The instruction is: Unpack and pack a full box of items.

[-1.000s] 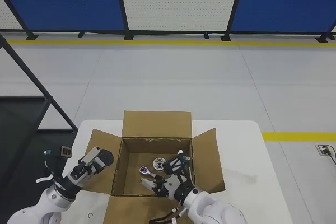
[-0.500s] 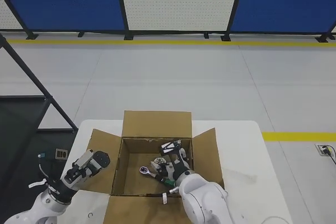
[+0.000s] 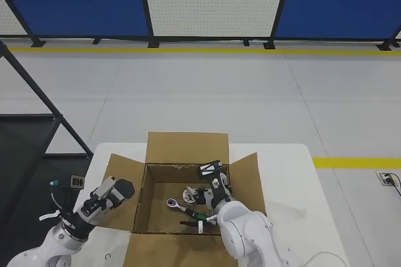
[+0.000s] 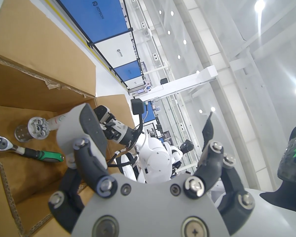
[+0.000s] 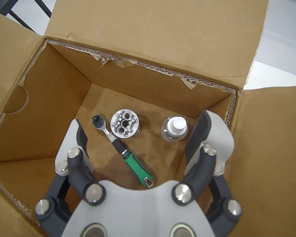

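An open cardboard box (image 3: 187, 145) stands in the middle of the white table. On its floor lie a ratchet wrench (image 5: 118, 146) with a green handle, a round metal part (image 5: 125, 123) and a clear bottle (image 5: 174, 128) with a white cap, standing upright. My right gripper (image 5: 143, 127) hangs open above the box's interior, over these items and touching none. In the top view it sits near the back right corner (image 3: 212, 172). My left gripper (image 3: 111, 192) is open and empty over the box's left flap, outside the box. The left wrist view shows the ratchet wrench (image 4: 27, 150) and metal part (image 4: 33, 130).
The box's four flaps (image 5: 162, 25) are folded outward, the back one standing up. A dark metal rack (image 3: 27, 100) stands left of the table (image 3: 294, 173). Bare table surface lies right of the box.
My right gripper has moved from over the front of the box toward its back right corner. The left arm has shifted only slightly beside the left flap.
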`<action>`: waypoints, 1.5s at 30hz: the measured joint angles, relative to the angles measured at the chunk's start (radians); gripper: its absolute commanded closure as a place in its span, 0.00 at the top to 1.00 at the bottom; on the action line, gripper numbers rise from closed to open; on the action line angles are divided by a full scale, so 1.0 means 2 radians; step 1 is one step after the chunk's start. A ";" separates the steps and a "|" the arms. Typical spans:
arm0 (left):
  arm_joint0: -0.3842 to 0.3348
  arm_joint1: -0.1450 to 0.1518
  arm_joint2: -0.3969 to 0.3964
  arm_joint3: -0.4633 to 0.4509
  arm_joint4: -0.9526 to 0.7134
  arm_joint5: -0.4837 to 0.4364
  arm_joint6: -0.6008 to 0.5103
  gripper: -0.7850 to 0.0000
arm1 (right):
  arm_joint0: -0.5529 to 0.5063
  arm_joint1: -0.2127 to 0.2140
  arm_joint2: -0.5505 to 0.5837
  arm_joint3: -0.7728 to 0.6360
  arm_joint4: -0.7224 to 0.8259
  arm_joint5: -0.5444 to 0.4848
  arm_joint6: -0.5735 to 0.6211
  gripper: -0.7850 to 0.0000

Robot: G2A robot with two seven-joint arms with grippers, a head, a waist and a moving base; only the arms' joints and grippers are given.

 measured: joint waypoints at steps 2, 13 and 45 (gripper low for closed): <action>-0.002 0.000 0.002 0.001 0.001 0.001 0.000 1.00 | 0.000 0.000 0.000 0.000 0.000 0.000 0.000 1.00; -0.003 0.002 0.002 0.004 -0.005 -0.002 -0.006 1.00 | 0.000 -0.006 0.007 0.023 -0.016 0.005 0.005 0.44; 0.008 0.006 0.001 -0.004 -0.008 -0.011 0.002 1.00 | 0.034 -0.036 -0.005 0.084 -0.105 0.045 0.082 0.16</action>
